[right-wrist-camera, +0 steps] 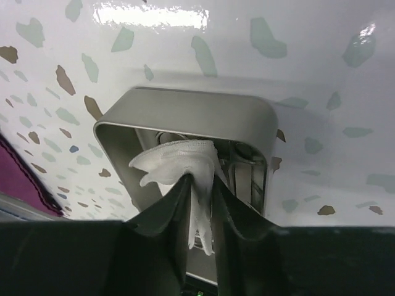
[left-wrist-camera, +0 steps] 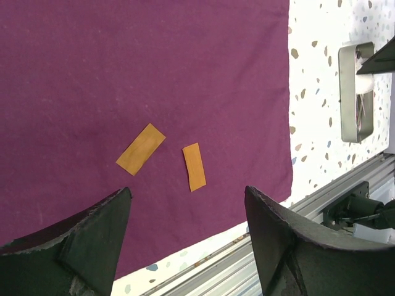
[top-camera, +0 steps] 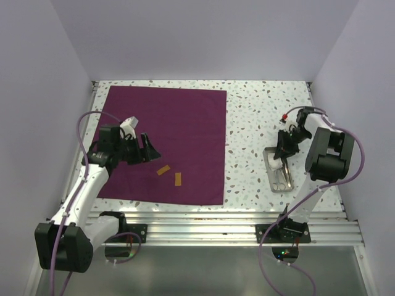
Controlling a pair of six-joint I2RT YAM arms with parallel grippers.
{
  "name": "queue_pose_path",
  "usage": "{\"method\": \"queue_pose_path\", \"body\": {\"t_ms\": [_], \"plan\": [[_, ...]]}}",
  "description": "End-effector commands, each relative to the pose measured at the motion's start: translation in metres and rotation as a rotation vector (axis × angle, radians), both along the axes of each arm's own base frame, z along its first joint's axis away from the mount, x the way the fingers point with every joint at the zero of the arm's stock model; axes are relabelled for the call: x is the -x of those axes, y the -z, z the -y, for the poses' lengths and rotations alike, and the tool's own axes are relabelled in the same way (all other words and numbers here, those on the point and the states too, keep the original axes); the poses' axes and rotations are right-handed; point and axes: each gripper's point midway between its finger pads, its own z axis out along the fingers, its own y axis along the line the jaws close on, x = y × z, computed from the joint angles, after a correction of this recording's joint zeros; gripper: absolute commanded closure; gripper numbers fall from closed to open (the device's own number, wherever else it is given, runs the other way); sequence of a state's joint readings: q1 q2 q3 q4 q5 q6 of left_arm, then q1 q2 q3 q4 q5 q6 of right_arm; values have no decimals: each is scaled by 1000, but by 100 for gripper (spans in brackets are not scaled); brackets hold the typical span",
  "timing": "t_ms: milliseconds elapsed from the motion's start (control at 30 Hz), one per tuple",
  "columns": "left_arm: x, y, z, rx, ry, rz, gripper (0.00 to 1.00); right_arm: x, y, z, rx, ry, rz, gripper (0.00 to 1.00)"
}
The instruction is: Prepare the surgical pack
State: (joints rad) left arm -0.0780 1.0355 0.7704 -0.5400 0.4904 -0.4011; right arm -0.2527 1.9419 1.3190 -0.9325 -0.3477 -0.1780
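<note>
My left fingers (left-wrist-camera: 186, 196) stand wide apart with nothing between them, hanging above the cloth (top-camera: 166, 123). The cloth lies spread flat as one big plum square on the speckled worktop (top-camera: 253, 123), directly under these fingers and running well ahead of them and out to both sides. Just ahead of the tips two small orange strips lie on the cloth: one (left-wrist-camera: 141, 148) nearer the left tip and tilted, the other (left-wrist-camera: 194, 166) between the tips, close beside the first but not touching it.

Well off to the right, past the cloth's edge, my right fingers (right-wrist-camera: 200, 182) point down at the tray (right-wrist-camera: 185, 114), which sits on bare worktop. They are drawn close together on a white gauze (right-wrist-camera: 176, 163), whose crumpled top spreads just ahead of the tips, inside the tray.
</note>
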Motion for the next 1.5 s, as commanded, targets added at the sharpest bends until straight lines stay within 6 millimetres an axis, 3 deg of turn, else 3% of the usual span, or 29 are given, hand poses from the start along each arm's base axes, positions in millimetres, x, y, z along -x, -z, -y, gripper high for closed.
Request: {"method": "queue_pose_path", "body": {"t_ms": [0,233,600,700,733,767,900,1033,1100,1233,1333,1467], "plan": [[-8,-4,-1,12,-2,30,22,-12,-10,13,65,25,22,74],[-13,-1,-2,20,-25,11,23,-9,-38,10,95,133,52,59],[-12,24,-13,-38,-85,-100,24,-4,-54,-5,231,146,75,60],[-11,36,-14,-50,-92,-164,32,-8,-53,-17,256,109,95,62],[-11,38,-14,-54,-93,-182,34,-14,-61,-32,272,53,130,62],[-12,42,-14,-60,-95,-205,37,-18,-64,-35,290,32,149,61],[-17,52,-12,-104,-94,-249,45,-31,-86,-97,213,-101,255,61],[-17,67,-10,-165,-74,-330,52,-26,-103,-142,89,-189,350,60],[-20,70,-8,-212,-75,-338,54,-22,-113,-153,40,-201,395,60],[-33,62,1,-324,-56,-290,56,2,-105,-168,-49,-211,379,60],[-41,57,10,-506,-51,-252,57,13,-106,-175,-69,-228,390,60],[-31,58,20,-758,-40,-219,55,17,-116,-185,-91,-249,407,60]]}}
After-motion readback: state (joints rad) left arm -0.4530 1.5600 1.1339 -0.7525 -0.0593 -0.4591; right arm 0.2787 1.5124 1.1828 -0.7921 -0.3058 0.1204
